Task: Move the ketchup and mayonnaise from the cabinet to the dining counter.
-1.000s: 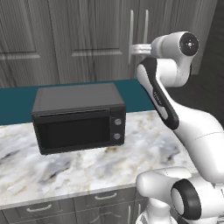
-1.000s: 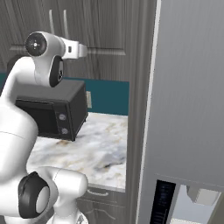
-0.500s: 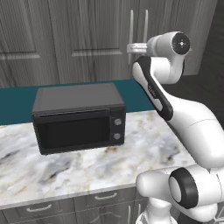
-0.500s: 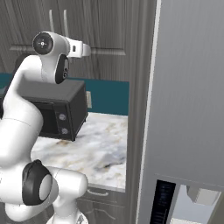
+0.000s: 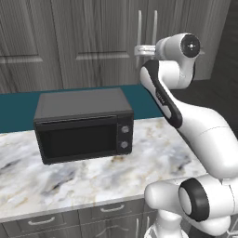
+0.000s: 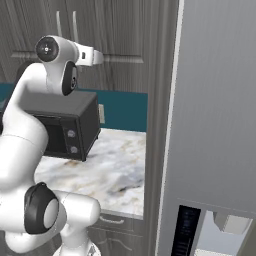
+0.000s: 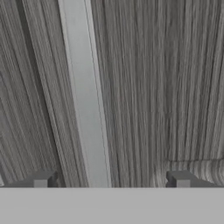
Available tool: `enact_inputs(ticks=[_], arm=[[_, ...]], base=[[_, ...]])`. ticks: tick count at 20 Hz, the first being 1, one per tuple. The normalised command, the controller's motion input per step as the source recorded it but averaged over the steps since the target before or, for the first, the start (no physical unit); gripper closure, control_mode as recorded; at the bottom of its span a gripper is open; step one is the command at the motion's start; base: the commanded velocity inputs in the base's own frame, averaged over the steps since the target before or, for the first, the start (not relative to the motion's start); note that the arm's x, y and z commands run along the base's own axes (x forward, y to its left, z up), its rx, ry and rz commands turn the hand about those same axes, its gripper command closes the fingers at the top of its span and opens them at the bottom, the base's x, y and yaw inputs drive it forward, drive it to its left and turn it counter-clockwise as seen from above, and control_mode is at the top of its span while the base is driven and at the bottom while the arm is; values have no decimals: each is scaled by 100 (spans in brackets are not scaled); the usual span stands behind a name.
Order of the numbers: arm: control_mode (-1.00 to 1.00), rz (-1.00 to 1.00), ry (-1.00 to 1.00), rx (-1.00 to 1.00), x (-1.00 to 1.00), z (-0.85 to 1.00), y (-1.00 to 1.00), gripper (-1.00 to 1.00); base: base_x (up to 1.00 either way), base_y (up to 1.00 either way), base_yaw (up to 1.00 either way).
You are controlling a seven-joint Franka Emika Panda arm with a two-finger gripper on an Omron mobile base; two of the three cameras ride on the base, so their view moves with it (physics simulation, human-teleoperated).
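Observation:
The cabinet (image 5: 93,56) stands closed above the counter, its grey wood-grain doors filling the back wall. Two vertical silver bar handles (image 5: 139,28) sit side by side where the doors meet. My gripper (image 5: 138,51) is raised to handle height and points at the door, close to the handles. In the hand view one silver handle (image 7: 85,100) runs top to bottom against the cabinet door (image 7: 162,87). It lies between my spread fingertips (image 7: 41,179), left of centre, and the gripper (image 7: 111,181) is open with nothing held. The ketchup and mayonnaise are hidden. The dining counter is out of view.
A black microwave (image 5: 83,123) sits on a marble counter (image 5: 93,181) below the cabinet, in front of a teal backsplash. Grey drawers (image 5: 111,211) run under that counter. A tall grey appliance panel (image 6: 215,110) stands close on the right.
The arm has shifted its pose a little and the hand has edged slightly toward the handles. The jaws stay open.

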Motion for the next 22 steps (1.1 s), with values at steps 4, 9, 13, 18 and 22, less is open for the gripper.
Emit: enact_inputs(ticks=[4, 9, 13, 18, 22], arm=[[-100, 0, 0, 0, 0, 0, 0, 100], [-100, 0, 0, 0, -13, 0, 0, 100], [-100, 0, 0, 0, -82, 0, 0, 100], [-100, 0, -7, 0, -100, 0, -12, 100], [-100, 0, -10, 0, -100, 0, -36, 100]], base=[[0, 0, 0], [0, 0, 0], [0, 0, 0], [0, 0, 0], [0, 0, 0]])
